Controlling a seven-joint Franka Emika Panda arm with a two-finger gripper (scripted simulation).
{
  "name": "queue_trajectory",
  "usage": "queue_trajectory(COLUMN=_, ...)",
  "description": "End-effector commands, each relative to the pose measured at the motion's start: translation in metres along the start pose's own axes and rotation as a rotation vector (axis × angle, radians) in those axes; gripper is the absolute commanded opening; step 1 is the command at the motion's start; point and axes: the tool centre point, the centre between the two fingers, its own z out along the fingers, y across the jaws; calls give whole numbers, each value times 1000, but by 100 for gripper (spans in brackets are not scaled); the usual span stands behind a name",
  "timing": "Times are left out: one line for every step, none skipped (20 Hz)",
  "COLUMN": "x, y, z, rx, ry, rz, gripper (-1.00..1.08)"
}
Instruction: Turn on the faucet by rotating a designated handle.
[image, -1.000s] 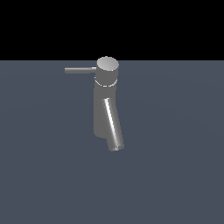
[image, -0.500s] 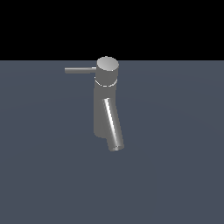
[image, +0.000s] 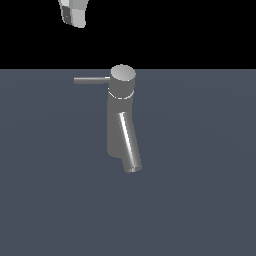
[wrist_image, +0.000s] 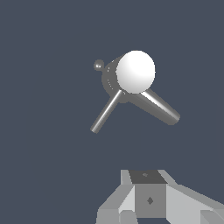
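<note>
The grey metal faucet (image: 120, 122) stands upright in the middle of the exterior view, its slanted spout (image: 130, 147) pointing down toward the camera. The thin rod handle (image: 92, 80) sticks out from the round cap (image: 122, 75) toward the exterior view's left. A white and grey piece of my gripper (image: 74, 14) hangs high above and left of the handle, clear of it. The wrist view looks down on the faucet (wrist_image: 135, 72), with the handle (wrist_image: 106, 112) and spout (wrist_image: 160, 107) spread apart. My gripper (wrist_image: 148, 199) shows only at the picture's edge, with nothing in it; how the jaws stand is unclear.
The faucet stands on a flat dark blue-grey floor (image: 200, 200) that spreads all around it. A small grey knob (wrist_image: 99, 65) sits behind the cap in the wrist view. Black background lies beyond the floor's far edge.
A piece of my gripper has come into the exterior view at the upper left, where none showed before. The faucet and its handle have not moved.
</note>
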Motion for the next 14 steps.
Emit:
queue_trajectory(x=2, y=-6, z=10, rx=23, ry=16, rz=54, gripper=-100)
queue_trajectory(x=3, y=-9, z=14, rx=32, ry=23, rz=74, gripper=-100)
queue_trajectory(x=4, y=-11, z=17, rx=40, ry=29, rz=94, gripper=-100)
queue_trajectory(x=5, y=-14, z=21, rx=49, ry=35, rz=114, gripper=-100)
queue_trajectory(x=6, y=-16, z=24, rx=58, ry=41, rz=134, gripper=-100)
queue_trajectory(x=8, y=-19, z=28, rx=66, ry=47, rz=154, gripper=-100)
queue_trajectory(x=9, y=-21, z=32, rx=75, ry=53, rz=173, gripper=-100)
queue_trajectory(x=10, y=-24, z=35, rx=83, ry=59, rz=193, gripper=-100)
queue_trajectory(x=12, y=-26, z=38, rx=92, ry=65, rz=212, gripper=-100)
queue_trajectory(x=13, y=-29, z=42, rx=100, ry=71, rz=232, gripper=-100)
queue_trajectory(x=15, y=-31, z=45, rx=109, ry=77, rz=251, gripper=-100)
queue_trajectory(x=17, y=-34, z=49, rx=117, ry=83, rz=270, gripper=-100)
queue_trajectory(x=18, y=-36, z=52, rx=126, ry=89, rz=290, gripper=-100)
queue_trajectory(x=20, y=-39, z=55, rx=134, ry=95, rz=309, gripper=-100)
